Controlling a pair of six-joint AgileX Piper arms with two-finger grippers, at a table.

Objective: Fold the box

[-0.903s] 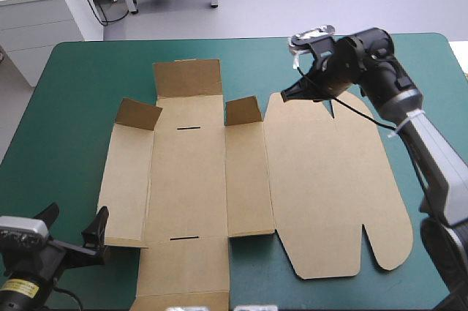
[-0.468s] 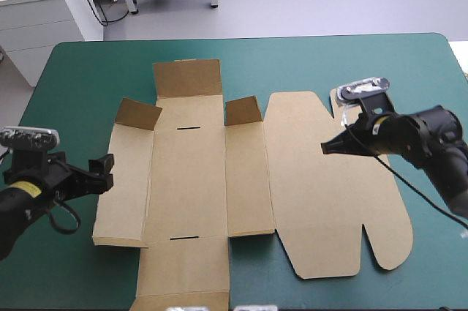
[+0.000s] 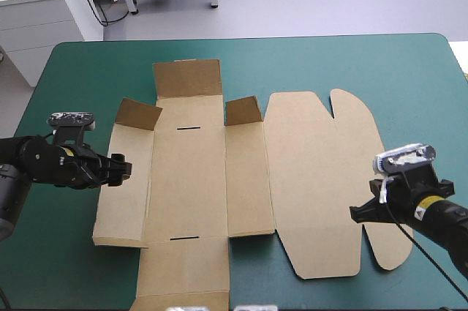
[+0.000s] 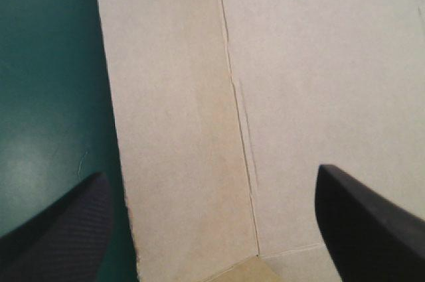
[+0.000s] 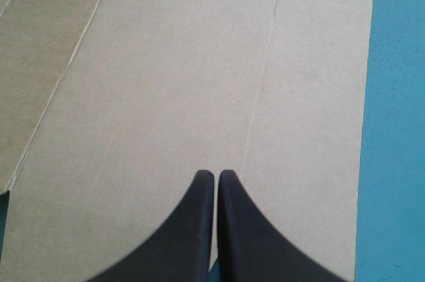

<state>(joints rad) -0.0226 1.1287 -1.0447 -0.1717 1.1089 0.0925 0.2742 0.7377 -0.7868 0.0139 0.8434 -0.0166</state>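
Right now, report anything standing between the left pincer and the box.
Nothing visible does. The open left pincer straddles the box's left edge, one finger over the teal-green cover, the other over bare board.

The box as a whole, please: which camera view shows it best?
The high view: almost the whole box is in frame, flat, with two small flaps raised. The left wrist view shows a side panel, a crease and part of the middle panel; the right wrist view only the rounded lid panel.
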